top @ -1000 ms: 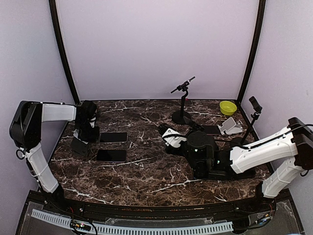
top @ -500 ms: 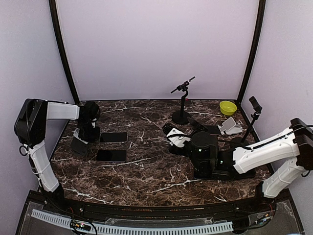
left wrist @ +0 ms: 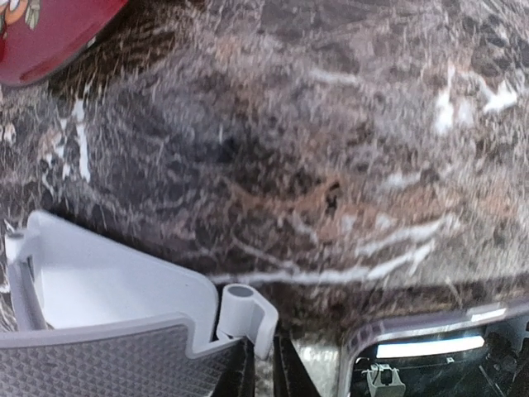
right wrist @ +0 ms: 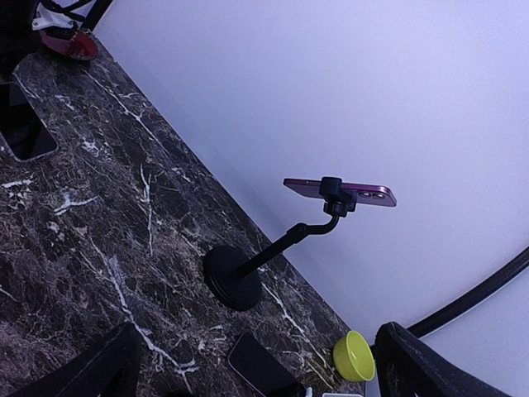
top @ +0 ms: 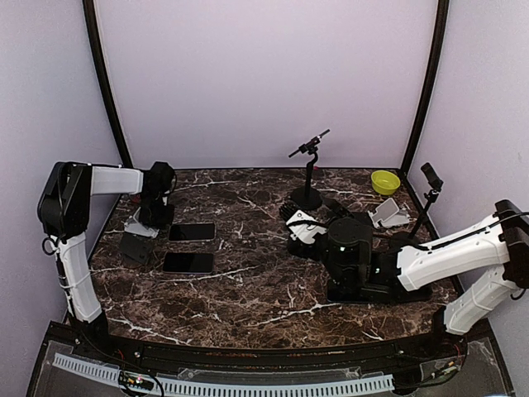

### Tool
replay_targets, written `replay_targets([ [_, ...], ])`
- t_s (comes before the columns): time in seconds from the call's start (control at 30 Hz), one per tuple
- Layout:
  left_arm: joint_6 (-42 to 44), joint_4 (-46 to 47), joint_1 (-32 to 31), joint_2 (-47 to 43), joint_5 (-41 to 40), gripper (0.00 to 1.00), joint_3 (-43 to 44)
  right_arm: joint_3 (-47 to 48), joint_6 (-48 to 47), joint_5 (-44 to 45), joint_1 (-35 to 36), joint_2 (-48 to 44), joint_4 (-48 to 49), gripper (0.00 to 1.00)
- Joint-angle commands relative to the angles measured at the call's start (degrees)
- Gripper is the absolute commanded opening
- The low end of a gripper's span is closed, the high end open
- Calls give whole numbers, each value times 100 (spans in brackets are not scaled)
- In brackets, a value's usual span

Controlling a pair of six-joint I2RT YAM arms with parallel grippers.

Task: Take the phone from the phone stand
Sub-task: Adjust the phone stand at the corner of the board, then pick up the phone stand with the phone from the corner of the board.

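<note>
With the right gripper (top: 296, 223) spread wide and the left gripper (top: 151, 219) closed, we should approach the phone (right wrist: 343, 190), clamped atop the phone stand (right wrist: 234, 279) at the back, squarely across its edges, then pull gently.

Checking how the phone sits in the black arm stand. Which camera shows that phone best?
The right wrist view: the phone shows clearly, level and clamped atop the stand, against the plain wall. The top external view shows it only as a thin tilted sliver. The left wrist view does not show it.
</note>
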Motion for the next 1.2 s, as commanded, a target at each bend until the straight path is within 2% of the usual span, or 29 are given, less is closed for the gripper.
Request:
replay_targets([
  [0.0, 178, -23, -21, 188, -306, 12, 441, -27, 228, -122, -82, -222, -43, 100],
  [0.13, 248, -105, -9, 193, -192, 16, 708, -90, 439, -264, -204, -358, -94, 100],
  [0.3, 357, -68, -33, -145, 233, 30, 769, -130, 826, -549, -433, -608, -126, 100],
  [0.5, 453, 144, -91, -832, 258, 67, 562, -204, 1692, -1107, -899, -1145, -241, 100],
  [0.6, 590, 406, -113, -1242, 252, 97, 366, -305, 2328, -1711, -1275, -1586, -391, 100],
  [0.73, 673, 648, -125, -1739, 294, 99, 207, -454, 2993, -2291, -1758, -2054, -342, 100],
  [0.9, 611, 1306, -156, -2419, 307, 99, -187, -381, 3444, -2689, -2147, -2220, -417, 100],
  [1.1, 902, 3182, -265, -3461, 532, 99, -1469, 581, 3831, -2946, -2365, -1817, -1571, 100],
  [1.17, 1175, 3350, -265, -3729, 804, 99, -1666, 845, 3878, -2991, -2380, -1685, -1891, 100],
])
